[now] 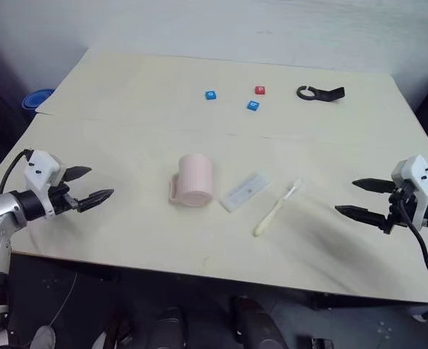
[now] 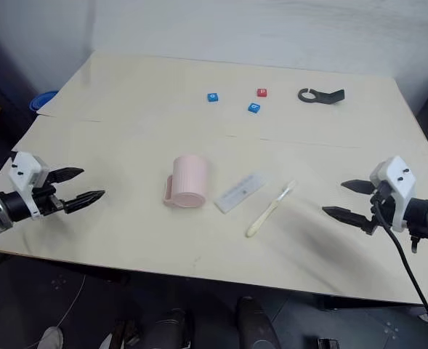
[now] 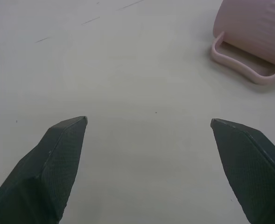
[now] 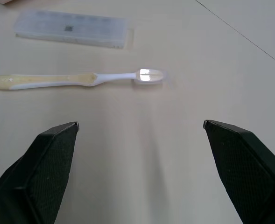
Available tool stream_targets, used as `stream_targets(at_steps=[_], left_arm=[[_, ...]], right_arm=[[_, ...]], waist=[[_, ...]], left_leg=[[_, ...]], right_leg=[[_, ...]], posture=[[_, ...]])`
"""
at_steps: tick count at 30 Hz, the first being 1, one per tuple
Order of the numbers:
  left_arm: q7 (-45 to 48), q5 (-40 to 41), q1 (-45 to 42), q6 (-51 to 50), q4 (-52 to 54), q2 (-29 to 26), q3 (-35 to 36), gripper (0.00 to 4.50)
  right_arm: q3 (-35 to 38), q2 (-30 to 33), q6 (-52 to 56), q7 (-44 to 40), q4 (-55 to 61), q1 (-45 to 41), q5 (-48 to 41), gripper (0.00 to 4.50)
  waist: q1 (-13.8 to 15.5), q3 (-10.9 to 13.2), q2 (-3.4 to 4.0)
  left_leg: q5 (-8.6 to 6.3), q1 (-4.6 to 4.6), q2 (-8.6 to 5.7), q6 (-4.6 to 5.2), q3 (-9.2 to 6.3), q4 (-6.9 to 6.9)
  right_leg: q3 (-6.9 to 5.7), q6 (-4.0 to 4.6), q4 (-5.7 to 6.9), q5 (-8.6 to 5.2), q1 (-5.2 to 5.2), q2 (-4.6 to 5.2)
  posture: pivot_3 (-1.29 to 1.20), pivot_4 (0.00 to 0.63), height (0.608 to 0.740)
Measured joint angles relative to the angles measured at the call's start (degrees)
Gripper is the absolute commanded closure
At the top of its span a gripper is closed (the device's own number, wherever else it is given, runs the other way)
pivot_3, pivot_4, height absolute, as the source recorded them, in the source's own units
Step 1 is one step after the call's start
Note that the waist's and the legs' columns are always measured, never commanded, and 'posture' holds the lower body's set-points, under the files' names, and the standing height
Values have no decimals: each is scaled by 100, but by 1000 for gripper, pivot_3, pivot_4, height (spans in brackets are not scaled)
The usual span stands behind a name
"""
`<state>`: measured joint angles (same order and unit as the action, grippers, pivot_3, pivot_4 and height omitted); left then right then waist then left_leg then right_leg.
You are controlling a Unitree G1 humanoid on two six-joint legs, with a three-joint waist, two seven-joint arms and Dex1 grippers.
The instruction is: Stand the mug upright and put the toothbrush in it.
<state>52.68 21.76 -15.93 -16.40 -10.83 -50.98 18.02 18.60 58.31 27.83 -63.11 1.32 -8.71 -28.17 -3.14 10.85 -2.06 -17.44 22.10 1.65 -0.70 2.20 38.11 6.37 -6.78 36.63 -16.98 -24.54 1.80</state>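
The mug [image 1: 194,179] lies on its side mid-bench, handle [image 3: 242,65] low against the bench top and turned toward our left hand [image 1: 89,185]. It sits well ahead of that hand, inward of it, nothing between. The left hand's fingers are spread wide and hold nothing. We judge it's staged that way to take the mug and tip it up first, since the mug can't receive anything lying down.

The toothbrush [image 4: 72,80] lies flat on the bench, ahead of our right hand [image 1: 359,197] and inward, bristle head nearer that hand's side, cream handle pointing away. The right hand is also wide open and empty, hovering apart from the toothbrush, likely waiting its turn.

A clear plastic case [image 1: 245,191] lies between the mug and the toothbrush, close to both: a snag risk. Far side of the bench [image 1: 126,87]: three small blocks [image 1: 253,105] and a black clip [image 1: 320,93], out of the way.
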Motion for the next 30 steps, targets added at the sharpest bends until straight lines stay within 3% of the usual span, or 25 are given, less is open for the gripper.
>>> stream_targets(at_steps=[17, 23, 27, 30], left_arm=[[-306, 75, 220, -1064, 869, 104, -112, 0], [-1007, 499, -285, -2720, 1407, 386, -207, 0], [-2067, 693, -1283, -5021, 1459, 874, -289, 0], [-2563, 790, -1818, -6139, 1484, 1334, -142, 0]], right_arm=[[0, 0, 260, 52, 320, 266, -1, 21], [38, 1, 488, 220, 659, 256, -35, 21], [199, 3, 784, 259, 1471, 340, -301, 21], [371, 4, 1011, 217, 2128, 486, -668, 21]], waist=[[-2, 0, 0], [-6, 0, 0], [14, 0, 0], [32, -1, -2]], left_leg=[[0, -1, -1, 0, 0, 2], [0, -1, -2, 0, -3, 8], [0, 2, -7, 1, -10, 17], [0, 8, -8, 0, -14, 18]], right_leg=[[2, 0, 5, 0, 0, -4], [3, -1, 15, 0, -1, -21], [-1, -3, 24, 0, -1, -36], [-4, -5, 25, 1, -1, -38]], posture=[[0, 150, 740], [0, 150, 740], [0, 150, 740], [0, 150, 740]])
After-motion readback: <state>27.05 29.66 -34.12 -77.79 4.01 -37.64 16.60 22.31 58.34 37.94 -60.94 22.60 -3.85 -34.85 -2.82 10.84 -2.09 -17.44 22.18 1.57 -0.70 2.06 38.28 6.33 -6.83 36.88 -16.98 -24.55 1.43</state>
